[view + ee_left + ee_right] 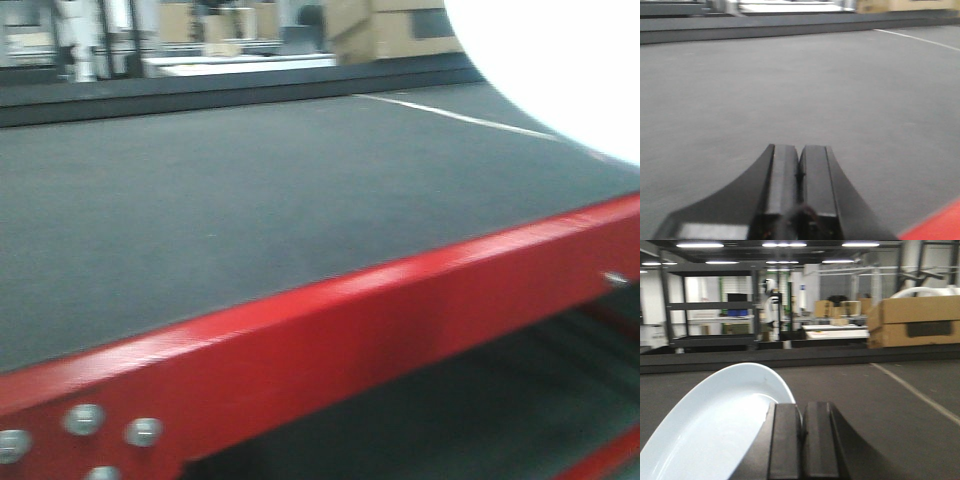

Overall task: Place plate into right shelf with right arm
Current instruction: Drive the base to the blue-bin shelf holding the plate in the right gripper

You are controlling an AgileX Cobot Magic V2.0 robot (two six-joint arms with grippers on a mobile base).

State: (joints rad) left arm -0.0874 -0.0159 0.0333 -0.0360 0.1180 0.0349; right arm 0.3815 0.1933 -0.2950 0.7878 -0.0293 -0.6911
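The white plate (715, 425) shows in the right wrist view, tilted, its rim running into the narrow gap between my right gripper's (802, 407) black fingers, which are shut on it. In the front view the plate (560, 60) is a big white shape at the top right, held above the surface. My left gripper (800, 150) is shut and empty, low over the dark grey mat (800, 85). No shiny steel shelf is in view.
A red metal frame (330, 330) edges the dark grey mat (250, 190), with a lower level beneath it. A white line (470, 118) crosses the mat at the far right. Cardboard boxes (920, 320) and a dark rack (710, 305) stand beyond.
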